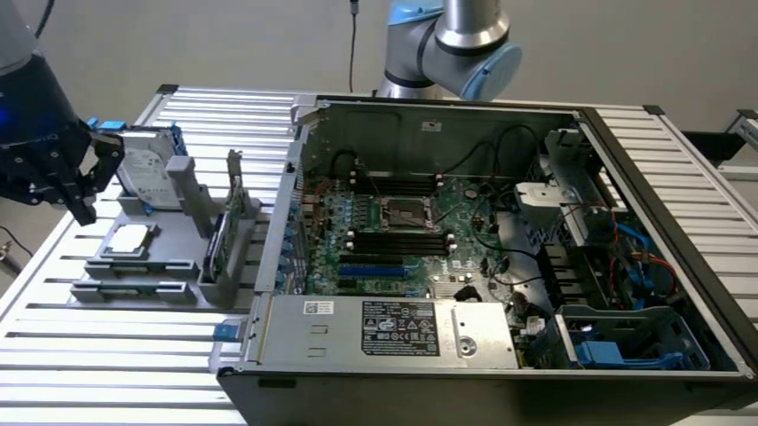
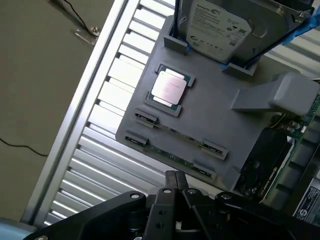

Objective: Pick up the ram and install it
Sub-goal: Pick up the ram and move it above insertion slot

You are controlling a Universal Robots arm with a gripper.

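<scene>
The ram is a thin dark stick standing on edge between small clips near the front of a grey holder. My gripper hovers above the slatted table just outside that holder, apart from the ram, with its black fingers shut together and nothing between them. In the exterior view the gripper hangs at the far left beside the holder. The open computer case lies to the exterior view's right, and its motherboard shows black memory slots beside the processor socket.
The holder also carries a square silver processor chip, a silver hard drive with blue rails and an upright dark card. A power supply sits at the case's front. The table is slatted aluminium.
</scene>
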